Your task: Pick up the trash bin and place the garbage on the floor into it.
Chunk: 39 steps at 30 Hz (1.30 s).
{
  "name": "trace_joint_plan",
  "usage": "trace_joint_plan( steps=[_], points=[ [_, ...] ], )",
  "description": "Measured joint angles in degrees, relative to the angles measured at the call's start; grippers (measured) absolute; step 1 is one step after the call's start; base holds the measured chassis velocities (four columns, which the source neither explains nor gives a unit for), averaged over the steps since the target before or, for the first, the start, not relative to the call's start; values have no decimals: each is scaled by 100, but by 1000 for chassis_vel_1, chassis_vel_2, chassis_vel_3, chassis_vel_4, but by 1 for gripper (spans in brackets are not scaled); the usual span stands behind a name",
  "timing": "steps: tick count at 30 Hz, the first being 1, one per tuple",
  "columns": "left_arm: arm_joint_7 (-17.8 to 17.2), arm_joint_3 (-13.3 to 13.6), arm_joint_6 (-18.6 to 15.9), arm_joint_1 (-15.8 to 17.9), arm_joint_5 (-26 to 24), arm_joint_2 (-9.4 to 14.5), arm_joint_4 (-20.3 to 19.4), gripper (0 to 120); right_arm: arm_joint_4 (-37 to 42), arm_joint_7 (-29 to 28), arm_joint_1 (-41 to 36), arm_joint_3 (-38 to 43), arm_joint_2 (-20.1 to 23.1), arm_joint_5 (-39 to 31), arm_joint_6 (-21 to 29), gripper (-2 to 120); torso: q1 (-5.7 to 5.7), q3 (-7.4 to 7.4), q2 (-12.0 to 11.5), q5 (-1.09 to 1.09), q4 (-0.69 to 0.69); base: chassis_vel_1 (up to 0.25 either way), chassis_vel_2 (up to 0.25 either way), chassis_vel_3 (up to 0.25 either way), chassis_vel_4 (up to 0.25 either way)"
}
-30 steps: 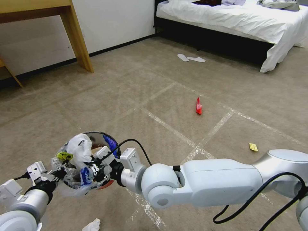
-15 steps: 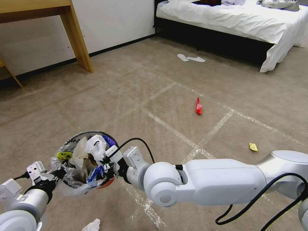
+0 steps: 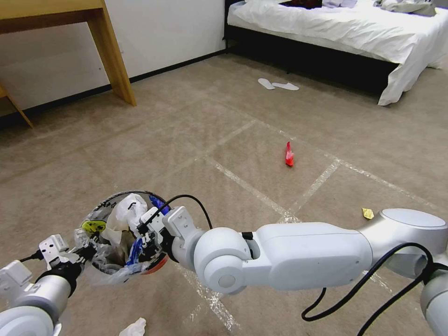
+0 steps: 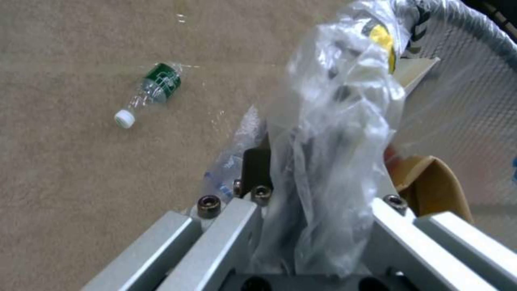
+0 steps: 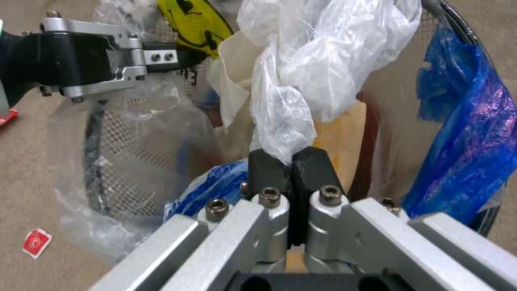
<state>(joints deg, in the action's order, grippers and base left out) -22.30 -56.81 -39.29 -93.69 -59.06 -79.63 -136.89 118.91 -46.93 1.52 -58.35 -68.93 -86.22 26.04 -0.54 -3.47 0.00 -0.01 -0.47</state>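
The trash bin, a small round mesh bin with a clear crinkled liner and a yellow smiley sticker, hangs just above the carpet at the lower left. My left gripper is shut on its rim and liner. Reaching across from the right, my right gripper sits over the bin's mouth, shut on a crumpled white plastic wad that hangs inside the rim. On the carpet lies more garbage: a red wrapper, a yellow wrapper, a white tissue and a plastic bottle.
A wooden table leg stands at the back left by the wall. A bed with white sheets fills the back right, with white slippers before it. Taped lines cross the open carpet. A small red wrapper lies below the bin.
My right arm has pushed leftward, farther over the bin, and the white plastic wad has sunk lower inside the rim. The bin and the left gripper have stayed put.
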Motion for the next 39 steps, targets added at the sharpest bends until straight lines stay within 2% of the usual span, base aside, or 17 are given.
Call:
trace_joint_plan(
  steps=[9, 39],
  points=[
    [3, 32, 0, -13, 16, -23, -41, 1, -115, -220, 32, 34, -96, -203, 193, 0, 0, 0, 0, 0, 0, 0, 0, 0, 0],
    [50, 67, 0, -16, 69, -75, -50, 1, -910, -389, 227, -66, -646, -607, 573, 0, 0, 0, 0, 0, 0, 0, 0, 0, 0]
  ],
)
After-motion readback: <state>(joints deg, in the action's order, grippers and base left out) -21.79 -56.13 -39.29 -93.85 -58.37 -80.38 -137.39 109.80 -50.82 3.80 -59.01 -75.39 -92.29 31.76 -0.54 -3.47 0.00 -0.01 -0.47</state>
